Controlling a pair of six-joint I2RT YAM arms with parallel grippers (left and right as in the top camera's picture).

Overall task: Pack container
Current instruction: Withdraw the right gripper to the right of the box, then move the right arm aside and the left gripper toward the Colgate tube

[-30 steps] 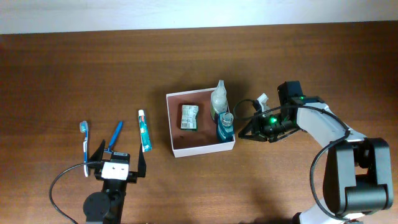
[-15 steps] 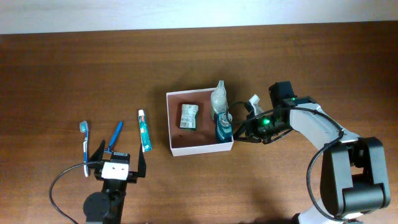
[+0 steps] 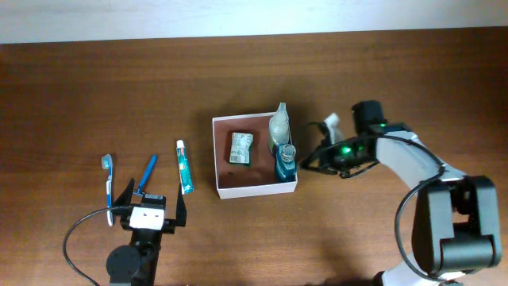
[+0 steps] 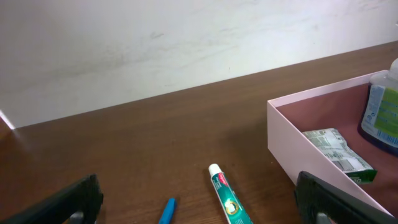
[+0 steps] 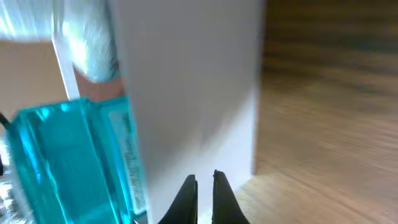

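The brown worktop (image 3: 95,95) is being occupied at its middle by the container (image 3: 216,159), which is lying well clear of every edge. The left tool (image 3: 153,200) is being held spread wide, well apart from it. The right tool (image 5: 203,186), its tips pressed nearly together on nothing, is being held just outside the container's right wall. A blue bottle (image 3: 286,163) and a pale bottle (image 3: 279,127) are being seen against that wall inside, with a green packet (image 3: 241,148) lying left of them. A toothpaste tube (image 3: 184,167), a toothbrush (image 3: 108,181) and a slim blue item (image 3: 147,173) are lying near the left tool.
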